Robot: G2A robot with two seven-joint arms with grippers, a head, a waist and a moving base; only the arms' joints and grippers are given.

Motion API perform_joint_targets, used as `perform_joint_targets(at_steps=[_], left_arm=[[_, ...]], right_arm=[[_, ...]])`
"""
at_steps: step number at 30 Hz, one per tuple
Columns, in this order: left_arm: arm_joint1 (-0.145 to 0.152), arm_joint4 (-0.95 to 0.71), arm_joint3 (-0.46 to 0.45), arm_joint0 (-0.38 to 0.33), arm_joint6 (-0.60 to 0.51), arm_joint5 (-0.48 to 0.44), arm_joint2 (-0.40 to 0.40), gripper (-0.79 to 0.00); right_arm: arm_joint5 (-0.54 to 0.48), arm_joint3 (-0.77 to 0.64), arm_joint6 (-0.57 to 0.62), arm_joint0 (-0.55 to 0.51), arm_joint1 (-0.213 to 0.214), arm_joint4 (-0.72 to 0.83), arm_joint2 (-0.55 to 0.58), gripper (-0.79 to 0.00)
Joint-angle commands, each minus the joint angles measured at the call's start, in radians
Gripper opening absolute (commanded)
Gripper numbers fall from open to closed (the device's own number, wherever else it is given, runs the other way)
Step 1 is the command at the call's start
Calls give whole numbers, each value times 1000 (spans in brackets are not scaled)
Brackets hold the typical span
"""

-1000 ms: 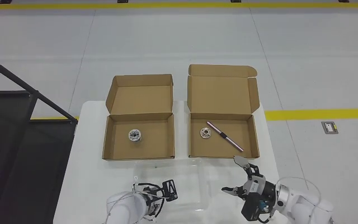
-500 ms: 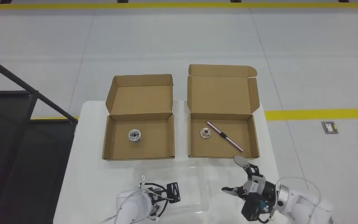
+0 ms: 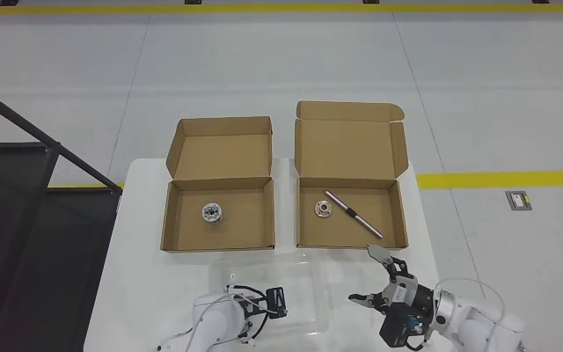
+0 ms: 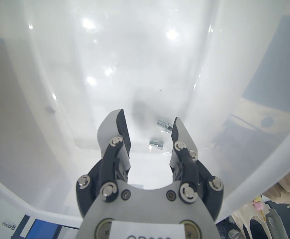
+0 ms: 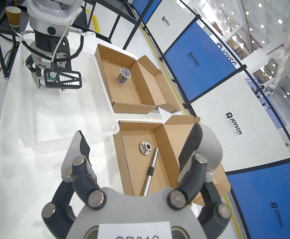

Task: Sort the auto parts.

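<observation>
Two bolts (image 4: pixel 156 144) sit in clear tray (image 4: pixel 68 90); my left gripper (image 4: pixel 147 117) hangs over them, spread, empty. Next I'd descend, pinch one. Right gripper (image 5: pixel 138 133) spread too.

An industrial hall, fitted out as a robot work cell.

A wide grey floor (image 3: pixel 281 79) marked with yellow lines (image 3: pixel 493 179) is seen across the upper part of the top view. In the right wrist view, blue and white partition panels (image 5: pixel 204 58) are ranged along the right side, and a high ceiling (image 5: pixel 269 13) with rows of lamps (image 5: pixel 261 26) is shown in the upper right corner. A white tabletop (image 3: pixel 141 264) carrying open cardboard boxes (image 3: pixel 189 231) is set on the bare floor.
</observation>
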Motion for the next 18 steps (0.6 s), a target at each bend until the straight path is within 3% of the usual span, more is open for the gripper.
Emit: perform_joint_targets(at_steps=[1,14,18], left_arm=[[7,-14,8,-19,-9,9,24,-320],[46,-97,21,-117,-77,77,140,-320],[58,-125,24,-142,-96,96,169,-277]], right_arm=[[0,0,0,0,0,0,0,0],[0,0,0,0,0,0,0,0],[0,0,0,0,0,0,0,0]])
